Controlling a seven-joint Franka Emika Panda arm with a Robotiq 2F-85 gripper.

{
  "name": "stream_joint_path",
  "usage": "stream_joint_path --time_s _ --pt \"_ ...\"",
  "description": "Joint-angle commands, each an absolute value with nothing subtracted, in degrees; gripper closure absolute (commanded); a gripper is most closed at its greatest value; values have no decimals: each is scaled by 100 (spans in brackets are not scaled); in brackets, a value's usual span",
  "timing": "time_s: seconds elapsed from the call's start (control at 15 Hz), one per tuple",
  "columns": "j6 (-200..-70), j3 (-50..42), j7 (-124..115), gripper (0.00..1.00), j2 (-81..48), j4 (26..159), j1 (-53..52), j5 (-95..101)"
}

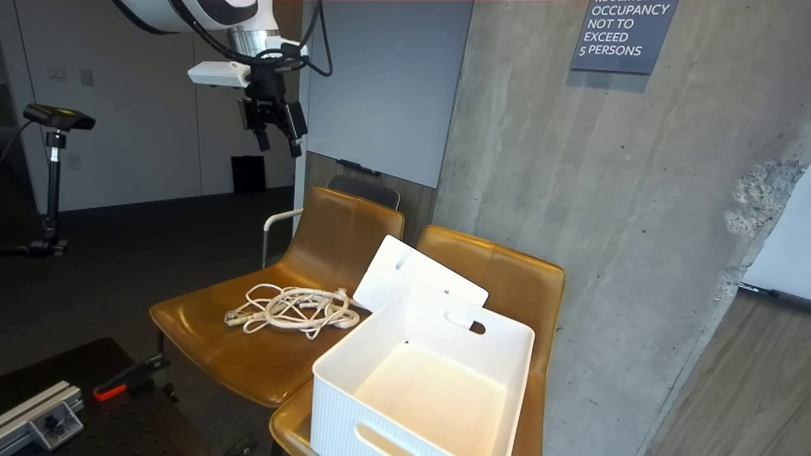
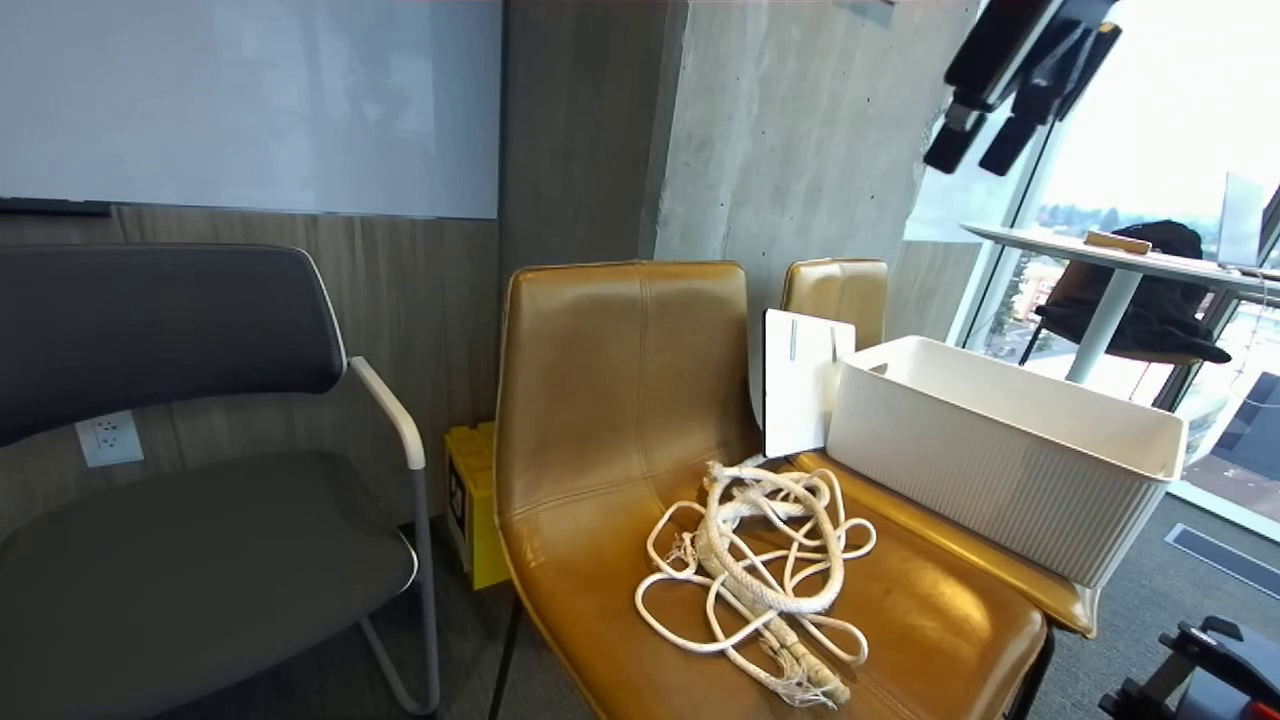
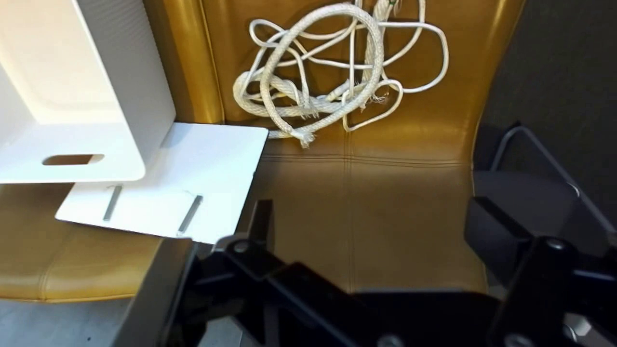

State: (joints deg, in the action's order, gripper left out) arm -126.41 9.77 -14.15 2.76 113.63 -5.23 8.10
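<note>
My gripper (image 1: 280, 145) is open and empty, high above the chairs with its fingers pointing down. It also shows in an exterior view (image 2: 973, 155). In the wrist view its fingers (image 3: 368, 219) stand wide apart over the tan chair's backrest (image 3: 409, 217). A tangled off-white rope (image 1: 304, 310) lies on that chair's seat, apart from the gripper; it also shows in the wrist view (image 3: 377, 48). A white ribbed bin (image 2: 980, 470), empty inside, stands on the neighbouring tan chair. A thin white board (image 1: 412, 272) leans between bin and backrest; the bin hides part of it (image 3: 212, 164).
A dark chair with a pale armrest (image 2: 170, 560) stands beside the tan chair, with a yellow box (image 2: 485, 500) behind. A concrete pillar (image 1: 633, 209) rises behind the bin. A camera on a stand (image 1: 58, 118) and a clamp (image 1: 127, 383) are at the left.
</note>
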Motion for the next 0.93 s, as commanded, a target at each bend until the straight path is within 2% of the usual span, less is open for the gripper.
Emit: stream_joint_path --time_s 0.0,0.87 --pt "-13076 1008 -1889 0 -1112 10293 -752 1355" --pt "-13173 62 -2627 0 -4048 8873 -1496 1426"
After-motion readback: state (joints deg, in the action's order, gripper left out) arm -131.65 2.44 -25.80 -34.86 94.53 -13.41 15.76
